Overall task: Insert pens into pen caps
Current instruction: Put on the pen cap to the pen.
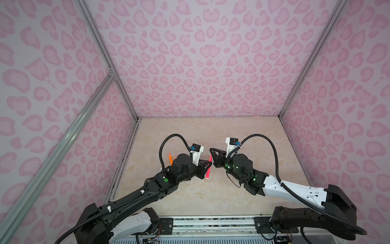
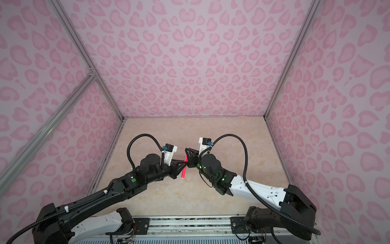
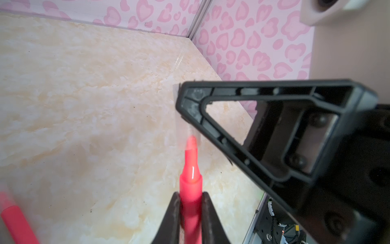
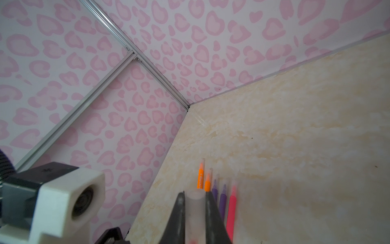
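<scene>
Orange pen [image 4: 200, 178] lettering (dark) illegible.

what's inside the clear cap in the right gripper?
The tip of the pink-red pen, held by the left gripper, sits just inside the open end of the clear cap. The cap's far end is covered by the right gripper, so its contents there are unseen.

- Your pink-red pen [image 3: 191, 190] looks like smooth, glossy plastic, with a bright glint on its neck.
- The cap [image 3: 185, 131] is cloudy, see-through plastic.
- The right gripper [image 4: 195, 195] has matt black plastic fingers [image 3: 232, 152], scuffed grey at the tip.
- The surface [image 3: 84, 105] is smooth, marble-patterned and faintly shiny.
- The walls [image 1: 200, 63] look matt and printed; their rails [image 1: 100, 46] are brushed metal.
</scene>
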{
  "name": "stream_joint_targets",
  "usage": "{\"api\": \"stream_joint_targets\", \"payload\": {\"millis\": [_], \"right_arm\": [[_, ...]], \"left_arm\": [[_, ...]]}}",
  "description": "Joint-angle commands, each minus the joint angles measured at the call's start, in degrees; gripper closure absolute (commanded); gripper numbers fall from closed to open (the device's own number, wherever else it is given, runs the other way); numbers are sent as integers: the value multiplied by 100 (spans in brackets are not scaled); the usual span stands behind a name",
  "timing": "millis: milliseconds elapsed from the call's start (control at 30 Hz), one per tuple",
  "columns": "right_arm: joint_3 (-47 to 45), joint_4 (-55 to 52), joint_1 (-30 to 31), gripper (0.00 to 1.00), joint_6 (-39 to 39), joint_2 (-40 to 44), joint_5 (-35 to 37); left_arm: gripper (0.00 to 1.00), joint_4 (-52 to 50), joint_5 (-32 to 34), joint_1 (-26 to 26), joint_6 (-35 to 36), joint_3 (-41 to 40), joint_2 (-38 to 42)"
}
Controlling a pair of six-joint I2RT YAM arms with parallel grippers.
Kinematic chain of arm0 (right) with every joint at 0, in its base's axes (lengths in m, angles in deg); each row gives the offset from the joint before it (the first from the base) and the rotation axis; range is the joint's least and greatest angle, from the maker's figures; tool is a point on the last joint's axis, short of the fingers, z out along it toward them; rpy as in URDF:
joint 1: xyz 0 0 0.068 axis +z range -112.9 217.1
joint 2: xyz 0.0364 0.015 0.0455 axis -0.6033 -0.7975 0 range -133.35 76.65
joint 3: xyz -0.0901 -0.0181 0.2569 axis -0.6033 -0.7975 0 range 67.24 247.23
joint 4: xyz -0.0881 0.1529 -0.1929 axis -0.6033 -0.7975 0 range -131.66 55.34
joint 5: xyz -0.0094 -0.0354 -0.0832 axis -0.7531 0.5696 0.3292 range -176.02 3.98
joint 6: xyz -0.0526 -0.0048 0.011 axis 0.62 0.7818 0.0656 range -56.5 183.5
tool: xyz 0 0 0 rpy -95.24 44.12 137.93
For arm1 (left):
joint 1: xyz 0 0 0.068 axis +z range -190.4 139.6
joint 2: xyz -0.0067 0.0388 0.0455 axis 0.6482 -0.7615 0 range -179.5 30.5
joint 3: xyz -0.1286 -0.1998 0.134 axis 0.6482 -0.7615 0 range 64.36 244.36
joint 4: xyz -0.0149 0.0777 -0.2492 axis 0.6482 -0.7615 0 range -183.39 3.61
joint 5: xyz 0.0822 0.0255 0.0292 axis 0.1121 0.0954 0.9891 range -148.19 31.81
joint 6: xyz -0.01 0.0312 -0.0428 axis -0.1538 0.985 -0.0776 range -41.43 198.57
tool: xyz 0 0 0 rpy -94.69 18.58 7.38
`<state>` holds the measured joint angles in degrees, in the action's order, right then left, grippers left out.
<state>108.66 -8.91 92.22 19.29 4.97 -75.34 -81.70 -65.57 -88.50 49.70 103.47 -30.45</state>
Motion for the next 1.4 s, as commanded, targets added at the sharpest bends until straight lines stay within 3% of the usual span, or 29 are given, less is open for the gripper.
{"api": "stream_joint_targets", "payload": {"millis": [0,367,933,1367], "right_arm": [[-48,174,47,95,-77,-51,11],[-297,597,282,98,-191,-188,-54],[-1268,2544,840,100,-135,72,-423],[-1814,3940,1040,100,-111,-399,-690]], "left_arm": [[97,124,90,17,-36,28,-16],[97,121,-141,386,-225,-90,296],[97,1286,-1663,1273,-1000,-643,460],[97,1389,-1761,1386,-1040,-760,760]]}}
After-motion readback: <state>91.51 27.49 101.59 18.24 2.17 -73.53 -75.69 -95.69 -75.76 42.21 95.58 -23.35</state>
